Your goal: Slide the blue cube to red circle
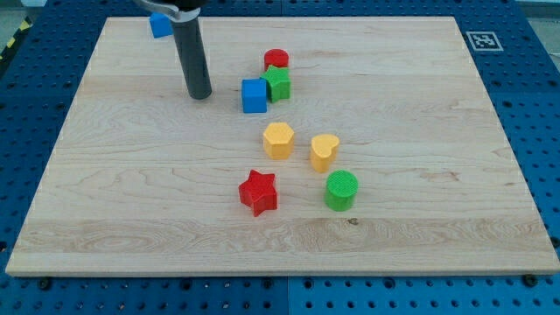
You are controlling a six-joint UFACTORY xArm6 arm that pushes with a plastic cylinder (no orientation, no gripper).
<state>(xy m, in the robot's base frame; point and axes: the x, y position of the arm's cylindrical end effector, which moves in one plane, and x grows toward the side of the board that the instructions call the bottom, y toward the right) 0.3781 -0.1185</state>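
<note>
The blue cube (254, 95) sits near the board's upper middle, touching a green star-shaped block (278, 83) on its right. The red circle (276, 59), a short red cylinder, stands just above the green block, up and to the right of the cube. My rod comes down from the view's top; my tip (199, 94) rests on the board to the left of the blue cube, a cube's width or so away from it.
A yellow hexagon (278, 139), a yellow heart-like block (324, 150), a red star (258, 192) and a green cylinder (341, 190) lie below the cube. Another blue block (159, 24) sits at the top left, partly hidden by the arm. The wooden board (437, 219) lies on a blue perforated table.
</note>
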